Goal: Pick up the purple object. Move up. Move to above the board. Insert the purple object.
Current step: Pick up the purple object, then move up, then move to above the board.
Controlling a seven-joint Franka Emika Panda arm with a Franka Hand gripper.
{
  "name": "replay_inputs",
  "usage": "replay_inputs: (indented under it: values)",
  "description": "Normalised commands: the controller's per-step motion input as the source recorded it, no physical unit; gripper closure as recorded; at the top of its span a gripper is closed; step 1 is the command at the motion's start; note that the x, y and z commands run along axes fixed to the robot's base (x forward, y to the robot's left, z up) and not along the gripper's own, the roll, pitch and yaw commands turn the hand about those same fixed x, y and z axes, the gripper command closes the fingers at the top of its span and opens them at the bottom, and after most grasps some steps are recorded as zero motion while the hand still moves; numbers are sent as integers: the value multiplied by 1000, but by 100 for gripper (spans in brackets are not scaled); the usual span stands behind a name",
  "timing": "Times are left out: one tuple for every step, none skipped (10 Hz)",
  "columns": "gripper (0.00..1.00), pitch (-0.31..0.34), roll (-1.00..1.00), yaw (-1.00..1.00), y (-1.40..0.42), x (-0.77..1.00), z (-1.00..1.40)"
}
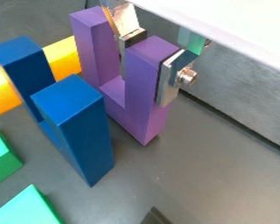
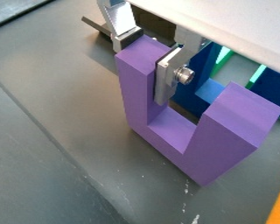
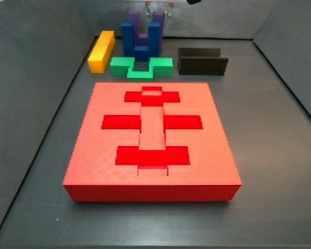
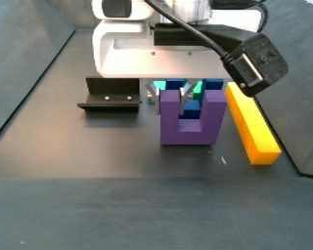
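1. Blue comes first in a wrist view: a dark blue U-shaped block (image 1: 63, 118) stands right up close on the grey floor (image 1: 213, 166), with the purple object (image 1: 129, 83) just behind it. The pincer (image 1: 152, 54) straddles one purple prong, one silver finger (image 1: 174, 74) flat on the prong's outer face and the other finger (image 1: 122, 21) down in the slot between the prongs. An orange bar (image 1: 63, 54) lies beyond the blue block, and green pieces (image 1: 4, 157) show at the frame edge.

2. Purple fills the next wrist view: the purple object (image 2: 184, 122) sits on the floor, prongs up, and the pincer (image 2: 149, 48) is clamped on the prong farther from the camera. A silver finger (image 2: 168, 74) presses the inner face of that prong. Blue and green pieces peek out behind.

3. Red dominates a side view: the board (image 3: 152, 136) lies flat in the foreground, its cross and bar cut-outs open upward. Well behind it stand the orange bar (image 3: 101, 51), a green piece (image 3: 143, 66), the blue block (image 3: 137, 37) and the dark fixture (image 3: 204, 61). The purple object (image 3: 153, 29) is back there too, partly hidden, with the pincer (image 3: 155, 12) above it.

4. Front on in a side view, the purple object (image 4: 192, 122) rests on the floor under the white arm, the pincer (image 4: 194, 95) astride its left prong. The orange bar (image 4: 250, 127) lies just beside it, the fixture (image 4: 110, 98) on the other side.
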Motion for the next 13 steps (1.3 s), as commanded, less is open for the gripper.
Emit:
replay_inputs:
  values:
    - [100, 0, 0, 0, 0, 0, 0]
    - [100, 0, 0, 0, 0, 0, 0]
    - [100, 0, 0, 0, 0, 0, 0]
    - [100, 0, 0, 0, 0, 0, 0]
    - [100, 0, 0, 0, 0, 0, 0]
    - [100, 0, 0, 0, 0, 0, 0]
    - [100, 0, 0, 0, 0, 0, 0]
    - [100, 0, 0, 0, 0, 0, 0]
    - [100, 0, 0, 0, 0, 0, 833]
    - [100, 16, 6, -43, 64, -32, 813]
    - [100, 48, 27, -46, 48, -61, 589]
    - [100, 40, 56, -33, 23, -34, 381]
    - [100, 0, 0, 0, 0, 0, 1400]
